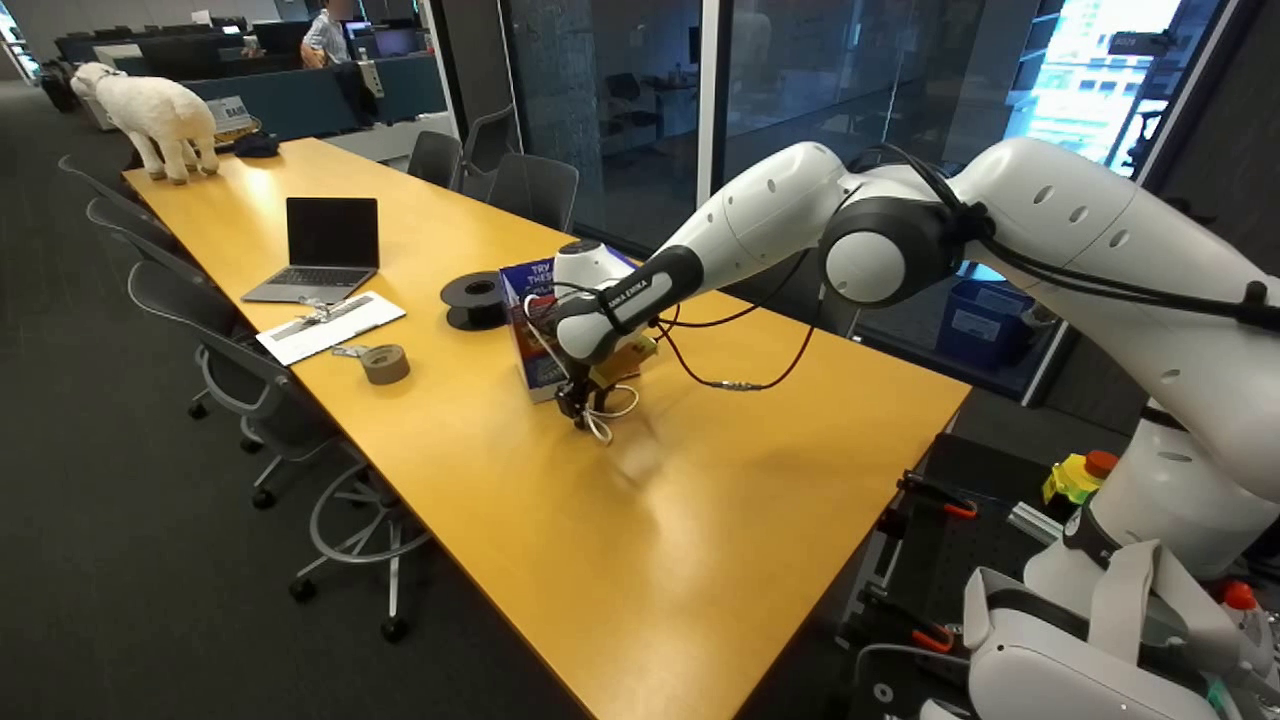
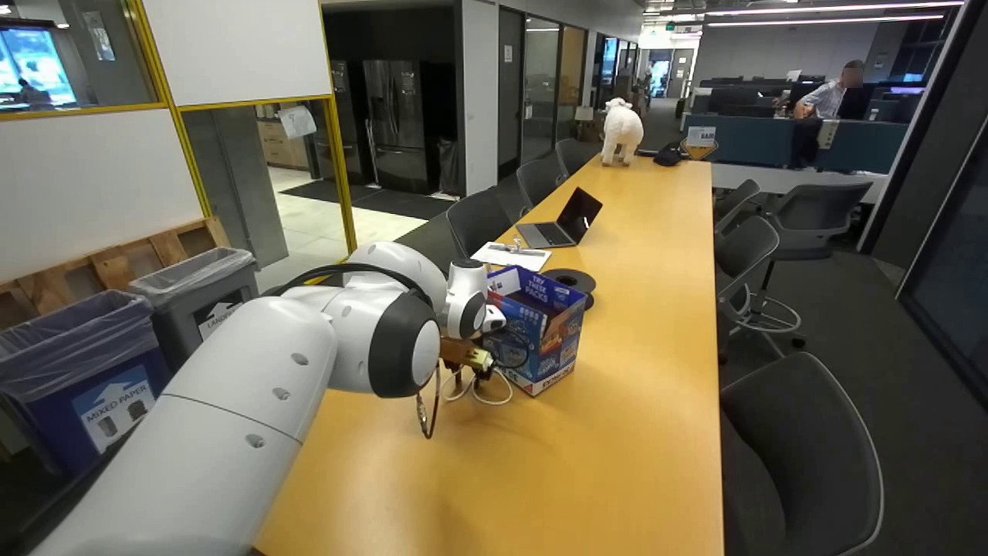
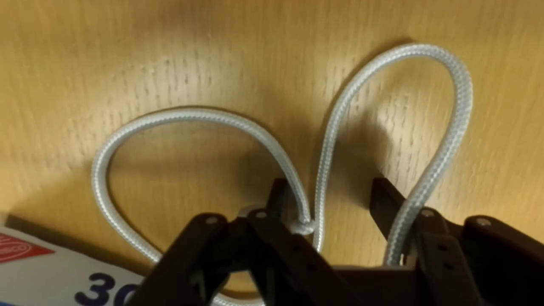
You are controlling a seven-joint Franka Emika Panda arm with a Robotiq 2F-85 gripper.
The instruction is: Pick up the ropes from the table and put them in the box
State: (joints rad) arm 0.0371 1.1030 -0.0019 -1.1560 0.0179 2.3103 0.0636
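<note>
High outside, close at wrist
From beside the white jointed arm (image 1: 865, 265), both exterior views face along the long yellow wooden surface (image 1: 600, 540); my wrist view shares it, close, looking down past the black two-fingered gripper (image 3: 328, 189).

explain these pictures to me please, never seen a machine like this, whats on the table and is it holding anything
The machine is a white robot arm with two black fingers at its end. Two pictures are taken from outside it, from different places; the close-up is taken from its wrist, looking down past the fingers.

On the long table stands a printed, open-topped box. Also on it are a black spool, a roll of tape, an open laptop and, at the far end, a white toy sheep.

A pale looped rope lies around the fingers and crosses one of them. They stand apart, so it doesn't look firmly gripped.
</note>
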